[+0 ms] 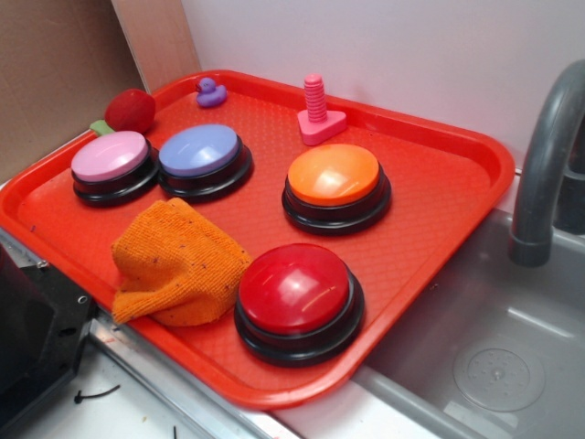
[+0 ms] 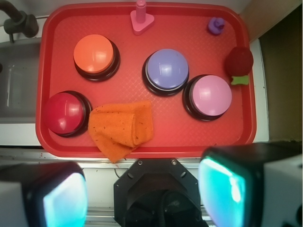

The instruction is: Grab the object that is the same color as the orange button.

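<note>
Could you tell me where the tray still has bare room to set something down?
The tray is barest along its sink-side edge, beside the orange button and red button, and between the pink bolt and purple duck. The orange rag crowds the front.

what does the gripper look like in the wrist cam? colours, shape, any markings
The gripper has two blocky fingers at the bottom corners of the wrist view. They are pale grey to white outside, with inner faces that look glossy teal-cyan. Between them sits a black angular mount with small screws. No markings or labels are visible. In the exterior view only a black body part shows at the lower left, with a thin black cable scrap nearby.
</note>
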`<state>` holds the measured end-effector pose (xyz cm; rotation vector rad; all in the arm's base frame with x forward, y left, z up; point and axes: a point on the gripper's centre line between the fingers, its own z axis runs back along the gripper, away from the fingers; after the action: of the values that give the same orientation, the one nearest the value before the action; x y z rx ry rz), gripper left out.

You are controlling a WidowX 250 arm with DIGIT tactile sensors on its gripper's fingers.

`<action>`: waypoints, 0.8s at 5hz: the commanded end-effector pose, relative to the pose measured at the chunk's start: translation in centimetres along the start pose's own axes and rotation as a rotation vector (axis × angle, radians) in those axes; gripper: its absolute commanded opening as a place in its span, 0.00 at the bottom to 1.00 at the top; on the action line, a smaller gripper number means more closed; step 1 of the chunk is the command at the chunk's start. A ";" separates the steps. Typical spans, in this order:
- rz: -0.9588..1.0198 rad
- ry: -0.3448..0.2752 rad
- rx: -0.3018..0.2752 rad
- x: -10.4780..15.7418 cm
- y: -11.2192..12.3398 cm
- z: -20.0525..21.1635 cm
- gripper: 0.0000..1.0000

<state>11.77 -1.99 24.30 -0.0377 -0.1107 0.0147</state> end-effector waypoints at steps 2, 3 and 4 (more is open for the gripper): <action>-0.164 -0.013 -0.069 0.1 0.2 -0.9 1.00; -0.363 -0.037 -0.144 0.4 0.4 -2.9 1.00; -0.582 -0.077 -0.170 1.0 0.0 -5.5 1.00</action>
<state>12.96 -2.25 18.35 -0.1842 -0.1786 -0.5818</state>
